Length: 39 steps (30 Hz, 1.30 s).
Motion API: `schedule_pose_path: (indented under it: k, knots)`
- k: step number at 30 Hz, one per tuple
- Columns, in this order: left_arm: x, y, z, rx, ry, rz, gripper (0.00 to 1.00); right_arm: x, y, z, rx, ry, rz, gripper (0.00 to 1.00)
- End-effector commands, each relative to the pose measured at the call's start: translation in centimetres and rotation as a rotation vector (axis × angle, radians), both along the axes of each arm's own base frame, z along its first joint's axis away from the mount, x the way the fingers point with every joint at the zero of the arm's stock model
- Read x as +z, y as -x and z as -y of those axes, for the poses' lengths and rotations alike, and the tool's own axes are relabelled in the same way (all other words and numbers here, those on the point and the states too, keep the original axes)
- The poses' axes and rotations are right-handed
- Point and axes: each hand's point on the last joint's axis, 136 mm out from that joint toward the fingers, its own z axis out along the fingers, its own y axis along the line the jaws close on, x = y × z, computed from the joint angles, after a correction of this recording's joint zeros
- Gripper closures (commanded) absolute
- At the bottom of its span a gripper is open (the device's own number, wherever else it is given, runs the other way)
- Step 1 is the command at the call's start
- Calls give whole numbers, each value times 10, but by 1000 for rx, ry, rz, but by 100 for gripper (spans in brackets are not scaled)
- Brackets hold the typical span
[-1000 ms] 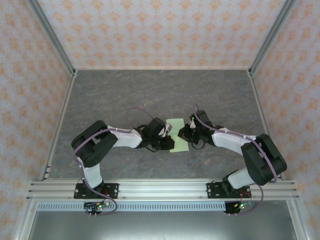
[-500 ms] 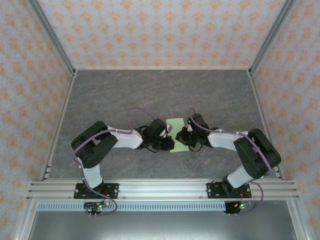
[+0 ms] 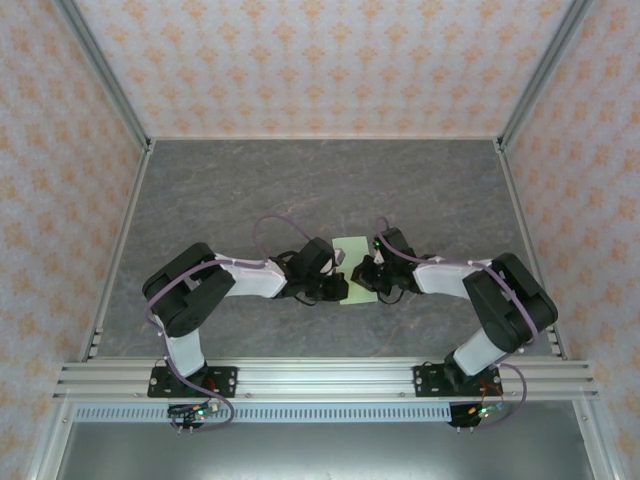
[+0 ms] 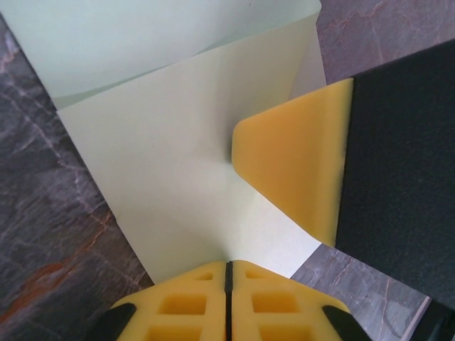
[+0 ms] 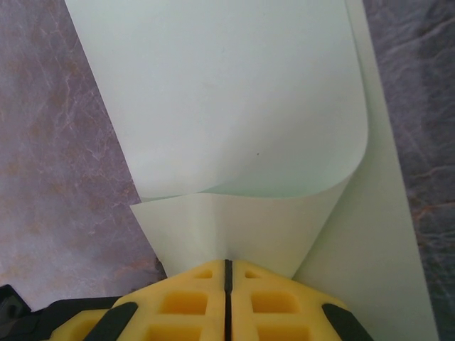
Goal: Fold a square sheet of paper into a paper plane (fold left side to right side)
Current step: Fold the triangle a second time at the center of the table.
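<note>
Pinching the curled, thin pale-green square sheet of paper (image 4: 163, 170) from either side with left gripper (image 4: 227, 268) and right gripper (image 5: 227, 266)

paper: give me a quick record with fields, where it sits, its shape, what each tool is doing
paper: pale green, on the grey table, between the two arms
fold: one side bent over the other in a soft curl, not pressed flat
left tool: shut, tips at a paper edge
right tool: shut, tips at a paper edge below the curl
grip: cannot tell whether either tool pinches the paper
</note>
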Motion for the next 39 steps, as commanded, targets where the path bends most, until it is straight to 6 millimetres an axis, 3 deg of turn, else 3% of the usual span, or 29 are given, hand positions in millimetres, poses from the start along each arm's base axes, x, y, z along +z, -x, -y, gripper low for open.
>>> schedule_pose_path:
  k: [1, 8, 17, 22, 27, 34, 39]
  knots:
    - [-46, 29, -38, 12, -218, -115, 93, -10, -13, 21, 4, 144, 62, 90]
    - [-49, 32, -42, 13, -233, -123, 94, 0, -31, 35, -6, 144, 130, 90]
    - [-46, 31, -42, 14, -232, -115, 95, -6, -53, 65, -43, 179, 134, 90]
    - [-42, 31, -41, 12, -225, -107, 95, 16, -60, 68, -54, 167, 185, 90]
    - [-40, 30, -39, 14, -217, -101, 95, 43, -39, 60, -70, 113, 236, 90]
    - [-39, 30, -36, 12, -212, -98, 95, 36, 1, 26, -126, -85, 212, 90]
    - [-39, 30, -35, 10, -214, -98, 95, 40, 3, 10, -141, -180, 219, 90]
